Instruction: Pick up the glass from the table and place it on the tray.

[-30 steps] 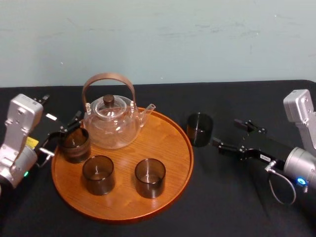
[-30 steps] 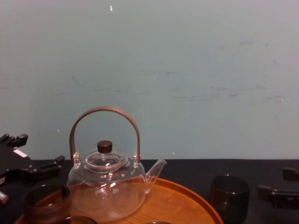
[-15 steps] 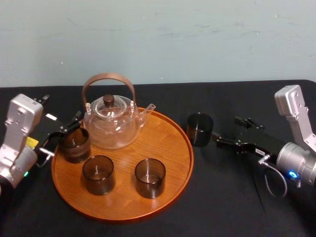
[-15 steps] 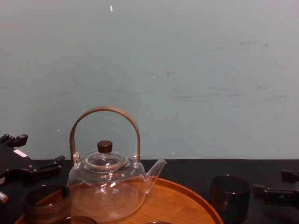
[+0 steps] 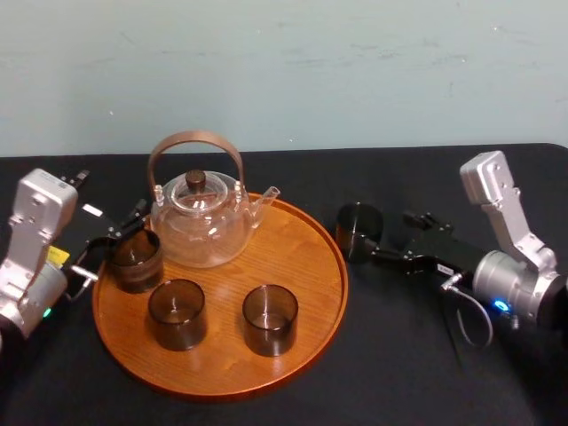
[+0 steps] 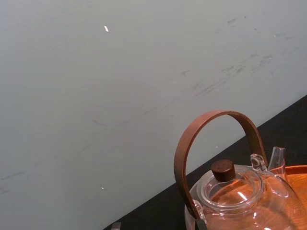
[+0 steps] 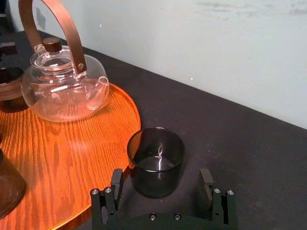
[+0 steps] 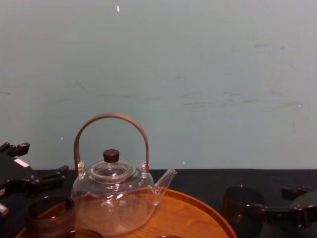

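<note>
- Right wrist view: the right gripper (image 7: 160, 177) has its fingers (image 7: 116, 184) spread wide, one on each side of the glass (image 7: 156, 160), with a gap showing on both sides.
- Head view: the glass (image 5: 358, 231) stands upright on the black table (image 5: 399, 355), just beside the right rim of the tray (image 5: 306, 257) and off it.
- The glass is short, cylindrical, of dark smoked tint, and empty.
- On the tray stand a clear teapot (image 5: 200, 217) with a brown arched handle and three matching glasses (image 5: 177, 312).
- The left gripper (image 5: 111, 244) sits at the tray's left edge with its fingers apart.
</note>
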You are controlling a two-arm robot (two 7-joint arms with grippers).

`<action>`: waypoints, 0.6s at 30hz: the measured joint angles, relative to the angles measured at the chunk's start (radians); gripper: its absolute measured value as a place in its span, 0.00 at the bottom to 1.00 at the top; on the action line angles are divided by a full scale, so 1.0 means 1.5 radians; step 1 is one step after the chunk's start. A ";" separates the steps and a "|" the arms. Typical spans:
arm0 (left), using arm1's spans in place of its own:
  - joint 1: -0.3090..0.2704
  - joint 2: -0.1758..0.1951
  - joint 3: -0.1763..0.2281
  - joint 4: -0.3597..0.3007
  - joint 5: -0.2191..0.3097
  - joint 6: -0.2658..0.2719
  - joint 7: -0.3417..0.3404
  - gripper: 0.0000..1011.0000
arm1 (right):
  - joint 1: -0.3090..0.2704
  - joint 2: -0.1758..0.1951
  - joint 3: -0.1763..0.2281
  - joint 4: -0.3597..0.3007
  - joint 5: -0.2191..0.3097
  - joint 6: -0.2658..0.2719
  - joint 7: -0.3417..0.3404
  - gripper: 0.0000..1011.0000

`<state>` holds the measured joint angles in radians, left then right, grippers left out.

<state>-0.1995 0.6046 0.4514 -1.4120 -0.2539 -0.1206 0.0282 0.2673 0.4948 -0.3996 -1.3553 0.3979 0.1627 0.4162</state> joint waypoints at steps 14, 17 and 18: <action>0.000 0.000 0.000 0.000 0.000 0.000 0.000 0.99 | 0.048 -0.044 -0.011 0.066 -0.027 0.007 0.016 0.99; 0.000 0.000 0.000 0.000 0.000 0.000 0.000 0.99 | 0.054 -0.050 -0.012 0.074 -0.030 0.007 0.018 0.99; 0.000 0.000 0.000 0.000 0.000 0.000 0.000 0.99 | 0.056 -0.052 -0.012 0.077 -0.031 0.007 0.019 0.99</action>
<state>-0.1995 0.6047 0.4514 -1.4119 -0.2539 -0.1205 0.0283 0.3512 0.4172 -0.4181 -1.2396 0.3521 0.1729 0.4443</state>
